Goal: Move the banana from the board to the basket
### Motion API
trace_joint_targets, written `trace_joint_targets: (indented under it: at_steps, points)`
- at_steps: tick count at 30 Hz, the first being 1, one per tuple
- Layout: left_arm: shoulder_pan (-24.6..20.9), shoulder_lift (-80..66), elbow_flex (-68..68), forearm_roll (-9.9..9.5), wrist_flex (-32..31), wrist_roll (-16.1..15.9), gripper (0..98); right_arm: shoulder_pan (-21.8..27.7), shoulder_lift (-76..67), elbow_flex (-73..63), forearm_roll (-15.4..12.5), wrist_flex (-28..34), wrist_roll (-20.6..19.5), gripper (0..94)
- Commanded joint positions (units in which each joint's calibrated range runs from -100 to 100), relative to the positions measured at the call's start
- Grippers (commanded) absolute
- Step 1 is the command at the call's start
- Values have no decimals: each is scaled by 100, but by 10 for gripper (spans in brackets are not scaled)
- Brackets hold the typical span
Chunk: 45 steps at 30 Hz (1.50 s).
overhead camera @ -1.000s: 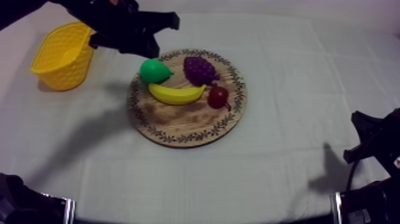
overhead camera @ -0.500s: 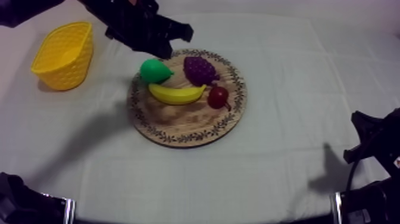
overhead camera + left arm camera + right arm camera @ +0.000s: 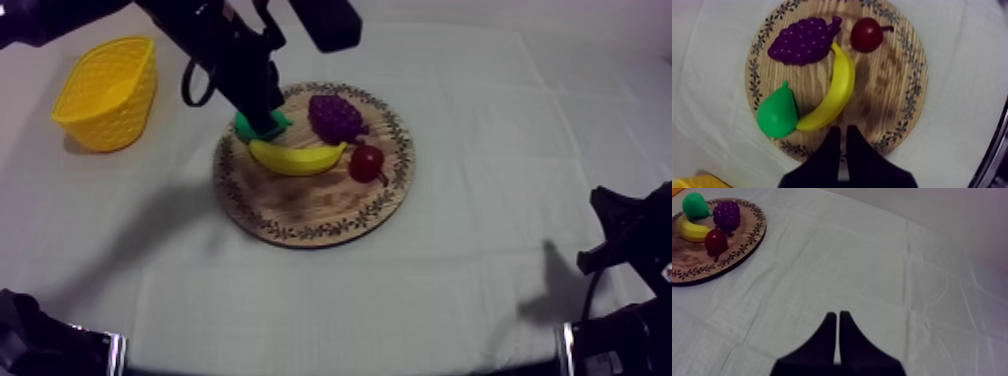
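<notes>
Top view: over the last second the left arm has sunk a little and twisted its gripper round. The left gripper (image 3: pixel 262 112) now hangs above the far-left rim of the wooden board (image 3: pixel 300 232), covering part of the pear (image 3: pixel 245 128). No fruit has shifted. The banana (image 3: pixel 295 157) lies where it did, on the board just in front of the pear, untouched and well apart from the basket. Judgement: approach under way, grasp not begun.

Left wrist view: own fingers pressed together into a narrow wedge with nothing between them, their tips over the board's patterned rim close to the banana's end by the pear. They would have to part before any grip. The banana is a smooth, glossy yellow crescent, convex side away from the grapes, one tip touching the pear. Grapes (image 3: pixel 803 41) are a knobbly purple cluster. The board shows wood grain and a leaf-pattern border. All look like hard moulded plastic, likely slippery (judgement).

Right wrist view: right gripper (image 3: pixel 837 315) likewise a closed wedge, holding nothing, over bare creased cloth (image 3: pixel 872 263) well apart from the board
</notes>
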Motion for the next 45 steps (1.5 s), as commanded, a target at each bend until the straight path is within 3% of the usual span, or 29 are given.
trace_joint_targets:
  at_steps: [1,11,19,45]
  points:
    - [-21,-10,-4,-19,64,-549,156,-2,-1,4,0,-2,0,4]
    - [-81,-56,119,-121,347,-451,533,-2,-1,4,0,-2,-2,4]
    - [-83,-24,136,-193,571,-266,669,-2,-1,4,0,-2,0,4]
    - [-37,3196,-1013,-168,234,-250,627,-2,-1,4,0,-2,0,4]
